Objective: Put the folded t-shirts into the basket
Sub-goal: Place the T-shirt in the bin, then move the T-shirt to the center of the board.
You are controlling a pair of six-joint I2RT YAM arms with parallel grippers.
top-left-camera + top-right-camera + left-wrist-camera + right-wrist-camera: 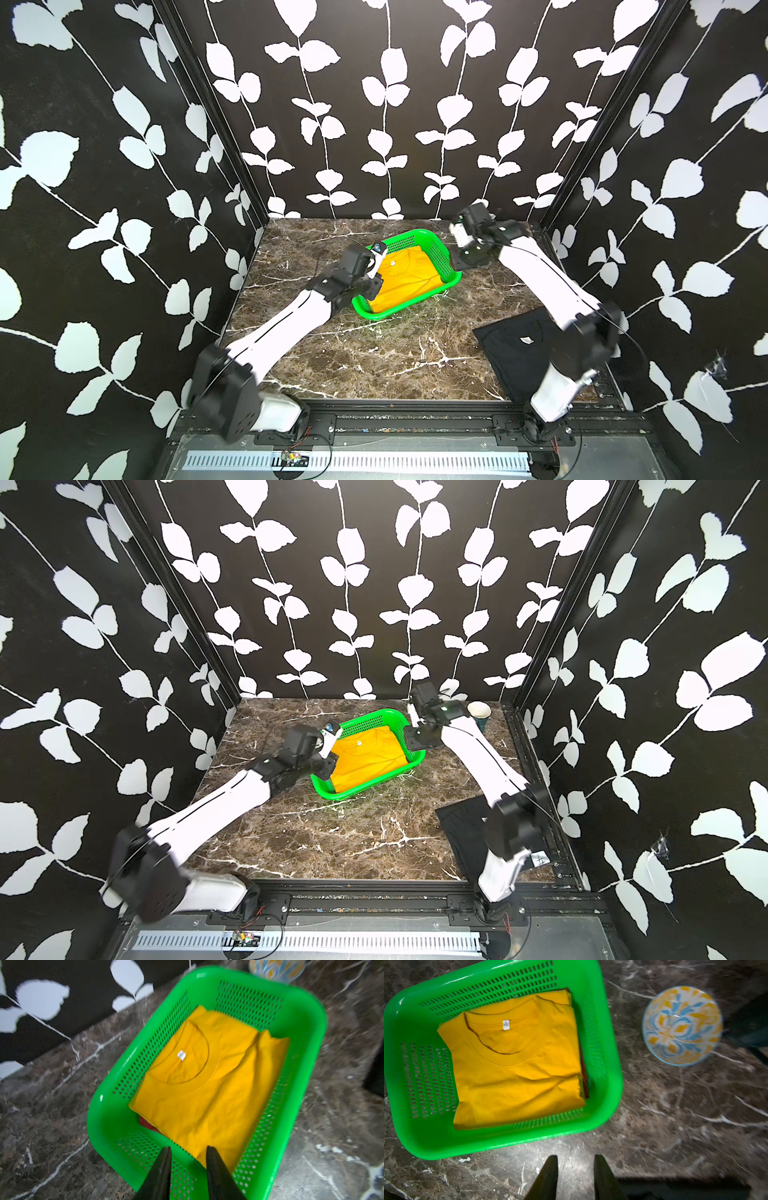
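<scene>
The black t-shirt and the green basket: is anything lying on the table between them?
No. In both top views only bare marble table separates the black t-shirt from the green basket.

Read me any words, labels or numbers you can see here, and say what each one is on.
No text here is readable.
On the yellow shirt, the neck label: faint print, too blurred to read.
On the black shirt, the neck tag: too small to read.
The green basket and patterned bowl: no lettering seen.
</scene>
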